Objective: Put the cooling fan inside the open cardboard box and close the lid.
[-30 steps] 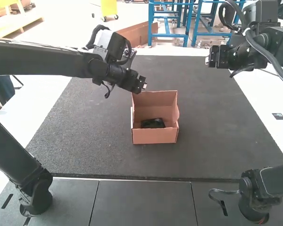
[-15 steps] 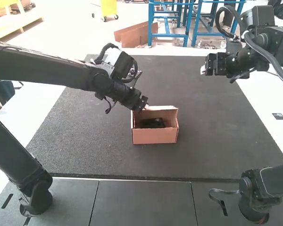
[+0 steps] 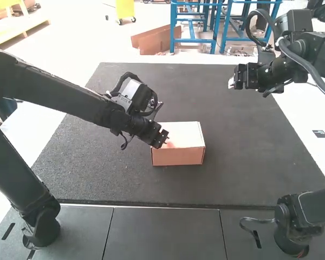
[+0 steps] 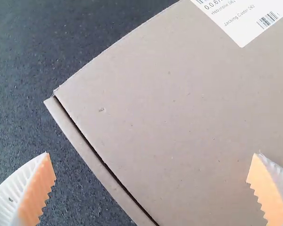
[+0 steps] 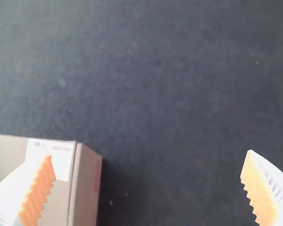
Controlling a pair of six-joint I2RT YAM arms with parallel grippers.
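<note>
One box point(image 3: 179, 145), lid point(image 3: 183, 129) down, mid-mat point(image 3: 86, 157); two grippers, both spread.
The left gripper point(image 3: 161, 138) sits at the box's left top edge, fingers wide apart over the lid corner. The right gripper point(image 3: 234, 81) hangs well apart at far right, fingers apart too. The left wrist view adds one white label point(image 4: 240, 16) and a thin dark gap point(image 4: 92, 155) under the lid.

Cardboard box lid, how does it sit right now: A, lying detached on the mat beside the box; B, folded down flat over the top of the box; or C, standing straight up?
B: the lid lies flat across the top of the cardboard box, hiding the inside, with the left gripper at its left end.
</note>
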